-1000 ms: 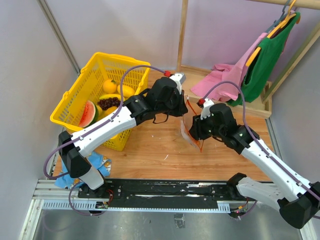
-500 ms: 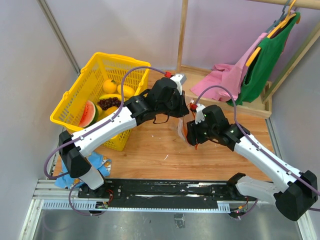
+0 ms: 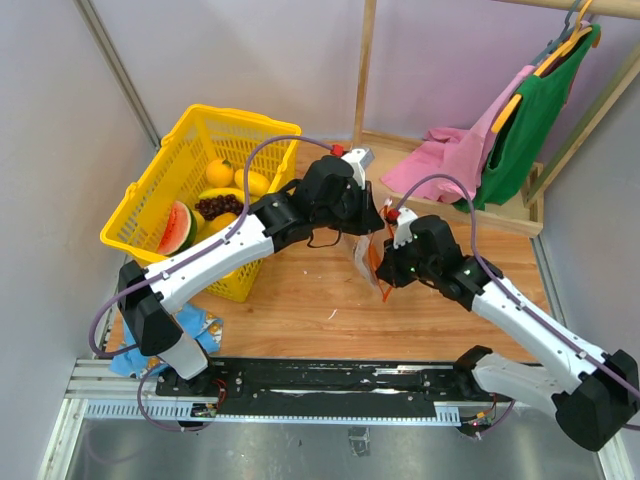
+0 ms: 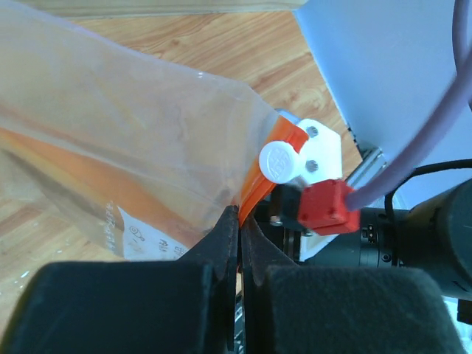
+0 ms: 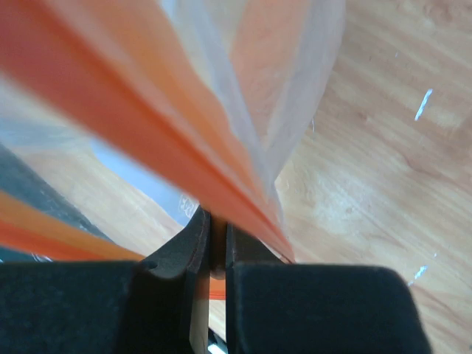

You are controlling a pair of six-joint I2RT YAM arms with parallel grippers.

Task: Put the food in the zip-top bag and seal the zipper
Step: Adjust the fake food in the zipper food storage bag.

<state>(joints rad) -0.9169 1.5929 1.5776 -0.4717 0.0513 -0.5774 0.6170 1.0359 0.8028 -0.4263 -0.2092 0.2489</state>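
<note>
Pinches zip-top bag (image 3: pixel 366 262) mid-frame in left gripper (image 4: pixel 237 221) and right gripper (image 5: pixel 212 228), seemingly at the zipper (image 4: pixel 258 177); may slip loose if tugged unevenly.

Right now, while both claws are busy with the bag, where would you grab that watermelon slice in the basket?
Come straight down from above: the walls of the yellow basket block any sideways reach. The watermelon wedge leans at the near-left side, red face showing, rind toward the other fruit. Pinching it across its two flat faces, near the upper edge, is probably surest.
</note>
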